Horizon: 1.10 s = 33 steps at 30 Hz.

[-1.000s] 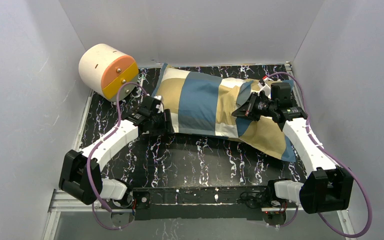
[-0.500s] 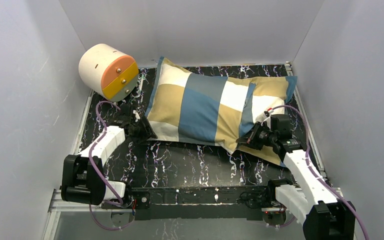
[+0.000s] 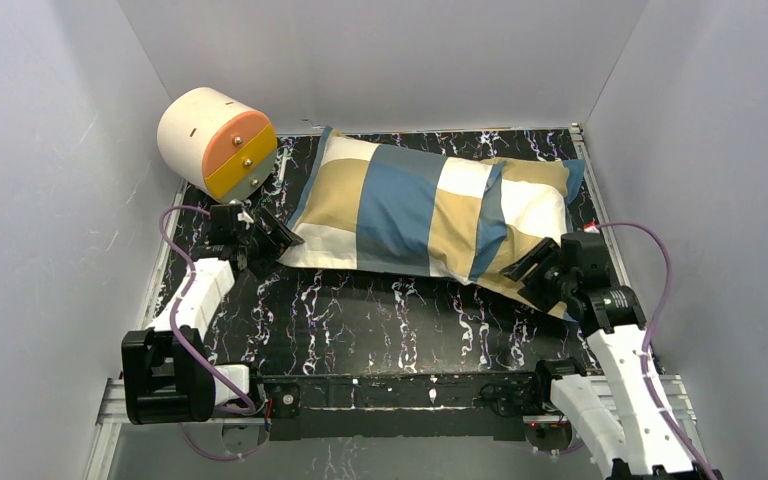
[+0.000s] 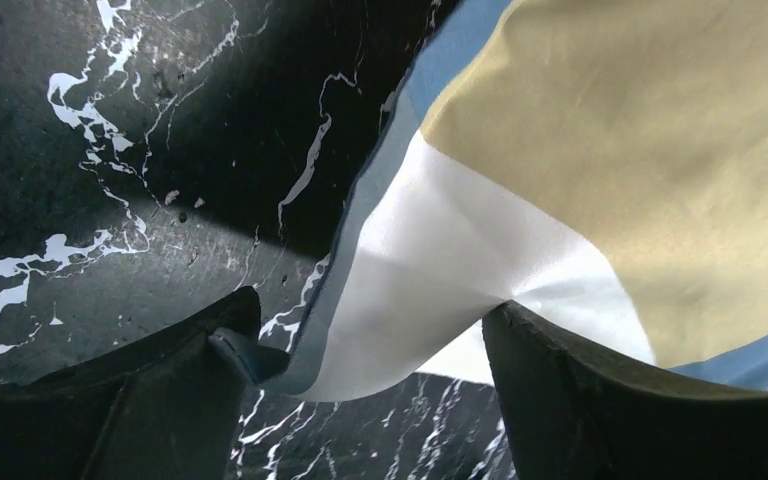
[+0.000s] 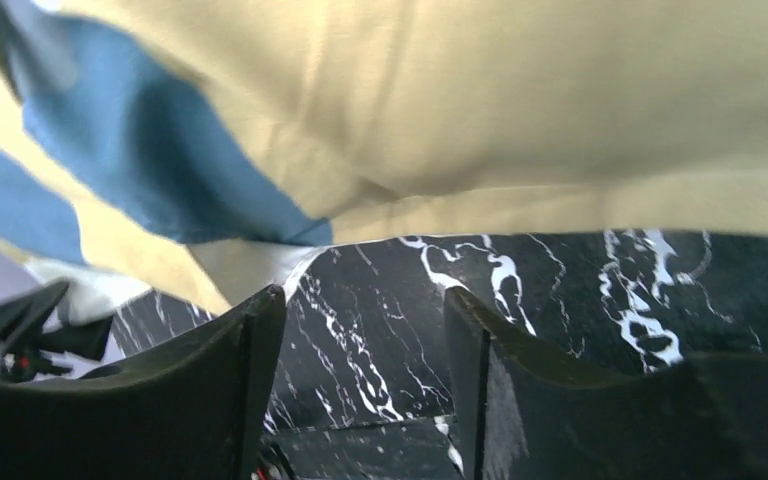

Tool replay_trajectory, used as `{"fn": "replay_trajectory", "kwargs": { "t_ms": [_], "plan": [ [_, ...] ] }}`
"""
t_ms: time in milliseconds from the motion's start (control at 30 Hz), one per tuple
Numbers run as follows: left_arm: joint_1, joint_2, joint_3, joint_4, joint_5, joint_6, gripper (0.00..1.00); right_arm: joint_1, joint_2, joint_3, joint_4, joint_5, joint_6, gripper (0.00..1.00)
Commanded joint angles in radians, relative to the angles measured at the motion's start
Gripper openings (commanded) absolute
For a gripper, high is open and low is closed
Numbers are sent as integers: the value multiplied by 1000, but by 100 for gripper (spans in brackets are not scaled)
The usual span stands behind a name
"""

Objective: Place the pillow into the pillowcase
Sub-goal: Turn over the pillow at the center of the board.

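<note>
One pillowcase point(image 4: 480, 250) corner seemingly lies within left pincer point(image 4: 370, 310).

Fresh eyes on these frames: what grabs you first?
First, the plump pillowcase in blue, tan and cream blocks, lying across the far half of the black marbled table. Next, the cream-and-orange cylinder in the far left corner. The left gripper and right gripper sit open at the pillowcase's near corners, one at each end.

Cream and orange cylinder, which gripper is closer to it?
Left. The left gripper is just below the cylinder in the top view; the right gripper is at the pillowcase's right end.
</note>
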Motion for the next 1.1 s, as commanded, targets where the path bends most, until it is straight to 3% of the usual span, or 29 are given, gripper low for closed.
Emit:
{"fn": "replay_trajectory", "kwargs": {
  "t_ms": [0,100,267,367,600,733,933,1067],
  "plan": [
    [37,-44,-50,117,39,-120,79,2,-86,-11,-143,236,209,65],
    [64,-58,-103,193,47,-227,79,1,-132,-25,-178,343,315,66],
    [101,-32,-187,362,76,-356,79,1,-178,-117,-112,395,461,70],
    [101,11,-206,478,84,-384,80,1,-211,-173,-21,415,435,78],
    [100,84,-267,669,70,-485,79,1,-319,-295,90,499,486,75],
    [99,128,-258,732,81,-501,71,1,-318,-322,121,513,517,74],
    [97,127,-240,737,61,-492,47,1,-334,-372,104,505,606,72],
    [89,133,-227,739,55,-496,48,1,-400,-407,48,484,669,73]
  ]
}}
